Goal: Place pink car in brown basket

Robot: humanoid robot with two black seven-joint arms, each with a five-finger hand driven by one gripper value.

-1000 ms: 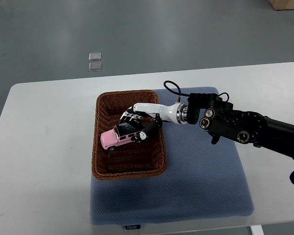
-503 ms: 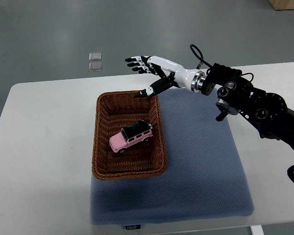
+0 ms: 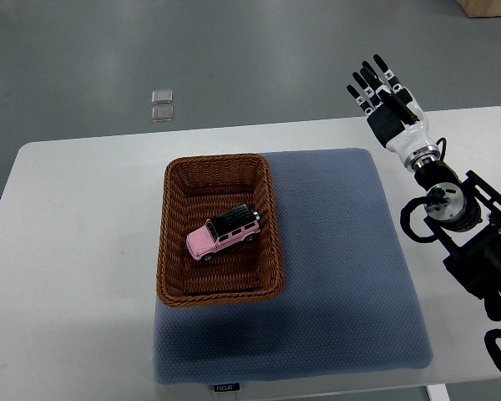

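One car (image 3: pixel 223 233), pink with a black roof, lies inside the basket (image 3: pixel 170 236) on the blue mat (image 3: pixel 342 276), angled across the basket floor. Right hand (image 3: pixel 383 98) is up at the desk's (image 3: pixel 75 251) far right edge, fingers spread wide, holding nothing, well apart from the basket.

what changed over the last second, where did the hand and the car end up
The right robot hand let go of the pink car, lifted out of the brown basket and swung back to the far right, fingers spread and empty. The car settled on the basket floor and has not moved since. The basket, the blue mat and the table stayed put.
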